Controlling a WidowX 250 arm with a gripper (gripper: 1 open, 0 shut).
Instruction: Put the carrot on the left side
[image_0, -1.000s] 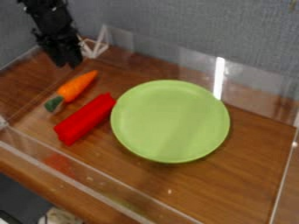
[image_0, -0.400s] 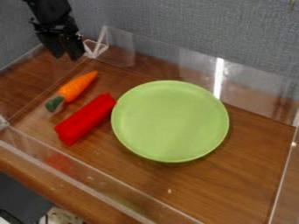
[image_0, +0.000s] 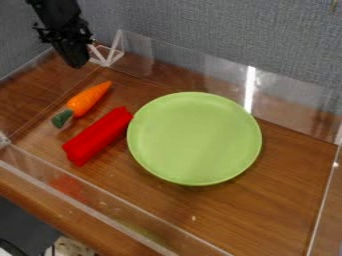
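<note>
Pincer (image_0: 76, 62) at far left, drawn up slightly from the worktop (image_0: 34, 92) over the last second. Dark and blurred: I can't tell how far it's open; no object visible in its hold. Carrot (image_0: 90, 98) unmoved, lying apart from the pincer, on its near side. Further out, 1 red block (image_0: 98, 135), then 1 green plate (image_0: 195, 139), both unchanged. My read: carrot already sits left, so this is retreat; placement probably done.
</note>
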